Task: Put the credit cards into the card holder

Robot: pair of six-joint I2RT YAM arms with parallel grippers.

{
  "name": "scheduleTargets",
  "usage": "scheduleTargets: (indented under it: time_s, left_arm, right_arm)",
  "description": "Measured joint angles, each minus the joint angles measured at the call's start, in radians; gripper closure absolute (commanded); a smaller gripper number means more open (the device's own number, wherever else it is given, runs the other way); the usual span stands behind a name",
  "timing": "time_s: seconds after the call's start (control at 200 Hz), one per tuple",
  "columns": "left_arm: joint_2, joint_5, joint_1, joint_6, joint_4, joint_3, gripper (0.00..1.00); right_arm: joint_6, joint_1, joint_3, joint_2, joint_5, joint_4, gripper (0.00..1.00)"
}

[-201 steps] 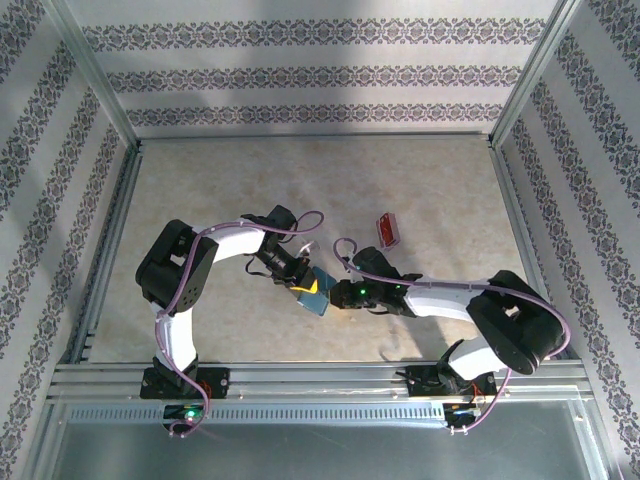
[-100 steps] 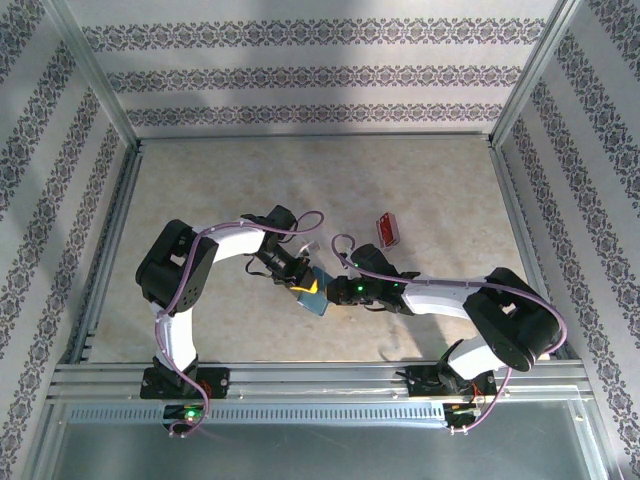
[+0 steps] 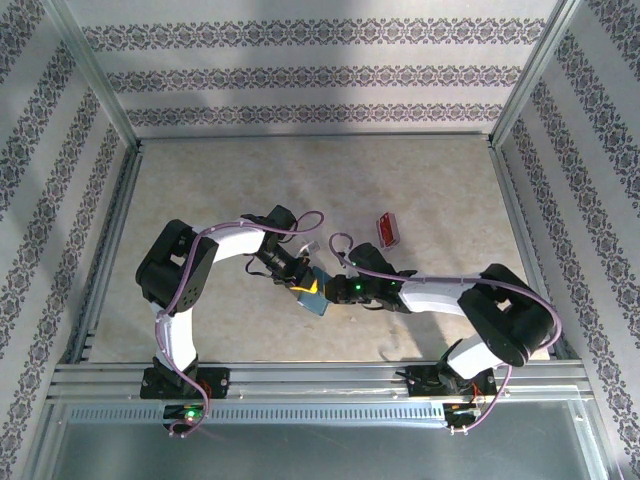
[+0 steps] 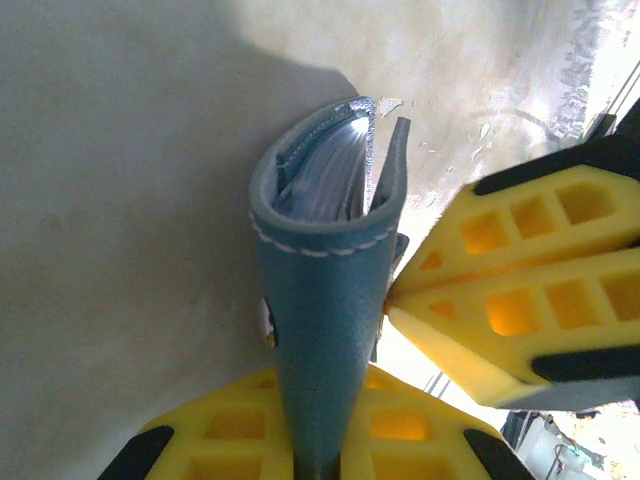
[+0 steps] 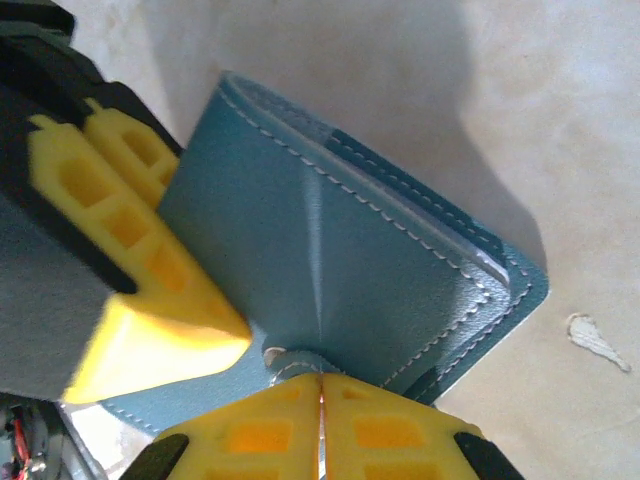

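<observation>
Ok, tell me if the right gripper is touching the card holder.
Touching. In the right wrist view the right gripper is pinched shut on the near edge of the teal card holder.

Beneath me spreads a flat beige tabletop with a faint mottled stone pattern [image 3: 300, 180]. From my right wrist I see a small white flake [image 5: 592, 338] lying on it, and soft grey shadow across the top of that view. Around the table stand walls papered in pale stripes with dark floral bands: a back wall [image 3: 320, 70], a left wall [image 3: 40, 200] and a right wall [image 3: 600, 200]. Slim silver metal posts rise at the far left corner [image 3: 95, 75] and the far right corner [image 3: 535, 75]. Along the near edge runs a ribbed aluminium rail [image 3: 320, 378], then a perforated metal strip [image 3: 320, 412], then a dull grey metal sheet [image 3: 320, 450].
</observation>
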Motion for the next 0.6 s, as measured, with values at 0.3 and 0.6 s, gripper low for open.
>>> scheduleTargets:
  time_s: [0.3,0.6]
  left_arm:
    - [0.003,0.001,0.003,0.000,0.000,0.000,1.00]
    - [0.007,0.005,0.004,0.000,0.000,0.000,1.00]
  right_arm:
    - [0.019,0.005,0.000,0.014,-0.013,0.034,0.90]
    - [0.039,0.006,0.000,0.018,-0.013,0.042,0.89]
